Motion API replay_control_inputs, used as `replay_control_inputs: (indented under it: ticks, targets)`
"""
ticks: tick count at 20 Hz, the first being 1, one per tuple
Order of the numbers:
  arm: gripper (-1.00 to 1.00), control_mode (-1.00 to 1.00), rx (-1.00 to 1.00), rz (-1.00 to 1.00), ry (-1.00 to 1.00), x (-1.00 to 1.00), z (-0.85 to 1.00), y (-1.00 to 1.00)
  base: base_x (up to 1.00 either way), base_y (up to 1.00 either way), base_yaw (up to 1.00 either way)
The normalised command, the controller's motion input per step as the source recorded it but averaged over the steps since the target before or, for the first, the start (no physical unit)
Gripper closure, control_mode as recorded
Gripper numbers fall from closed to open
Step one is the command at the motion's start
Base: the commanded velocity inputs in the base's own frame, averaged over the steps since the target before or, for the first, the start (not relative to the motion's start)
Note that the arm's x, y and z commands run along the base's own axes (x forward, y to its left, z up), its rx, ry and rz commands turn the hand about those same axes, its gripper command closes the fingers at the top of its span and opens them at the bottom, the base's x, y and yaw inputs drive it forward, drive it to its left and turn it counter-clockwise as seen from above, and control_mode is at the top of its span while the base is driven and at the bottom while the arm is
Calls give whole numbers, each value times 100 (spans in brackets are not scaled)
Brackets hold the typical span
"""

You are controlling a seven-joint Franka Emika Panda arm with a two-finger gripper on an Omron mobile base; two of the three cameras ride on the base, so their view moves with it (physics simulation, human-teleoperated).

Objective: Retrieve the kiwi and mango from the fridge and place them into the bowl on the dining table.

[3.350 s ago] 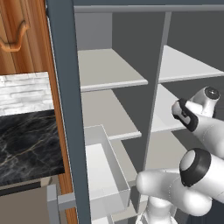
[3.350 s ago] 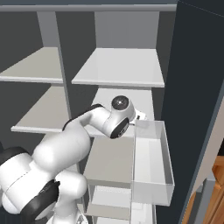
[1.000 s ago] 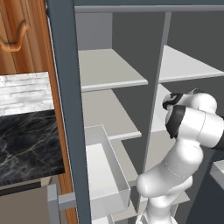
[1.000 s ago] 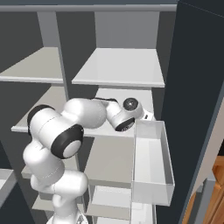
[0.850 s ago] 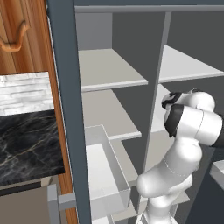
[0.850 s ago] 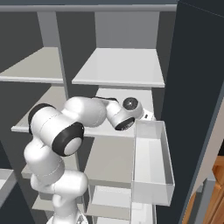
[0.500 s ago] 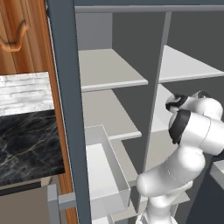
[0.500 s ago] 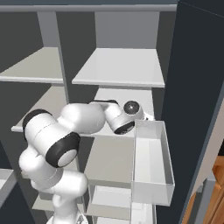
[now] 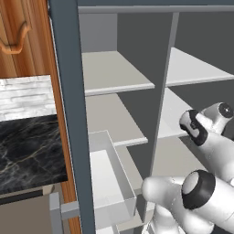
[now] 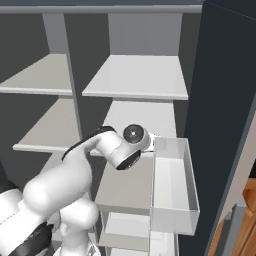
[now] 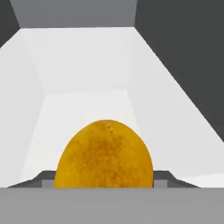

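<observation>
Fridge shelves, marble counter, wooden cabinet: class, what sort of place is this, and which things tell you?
Most likely a kitchen. An open fridge with light grey shelves and white door bins holds a mango; beside it are a wooden cabinet and a black marble counter.

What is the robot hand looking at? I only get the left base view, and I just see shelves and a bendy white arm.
Observer: In the hand view the mango is right in front, yellow-orange and egg-shaped.
Operator: Is it grabbed?
Observer: The jaws stand one on each side of it and look pressed against its skin.
Operator: Where is it sitting?
Observer: The right base view has the wrist at a white door bin of the fridge. The white walls around the mango look like that bin.
</observation>
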Motion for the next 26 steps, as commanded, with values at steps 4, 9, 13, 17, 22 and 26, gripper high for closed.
replay_control_inputs:
  ticks: [4, 9, 13, 17, 22, 26]
  targets:
    - [100, -100, -24, 30, 0, -54, 85, 97, 0, 0, 0]
    - [100, -100, -18, 12, 0, -96, 90, 42, 0, 0, 0]
    - [100, -100, -11, 6, 0, -100, 94, 12, 0, 0, 0]
    - [100, -100, -9, 5, -2, -100, 100, 1, 0, 0, 0]
    - [100, -100, 0, 14, 7, -97, 85, 10, 0, 0, 0]
    - [100, -100, 0, 16, 4, -77, 32, 33, 0, 0, 0]
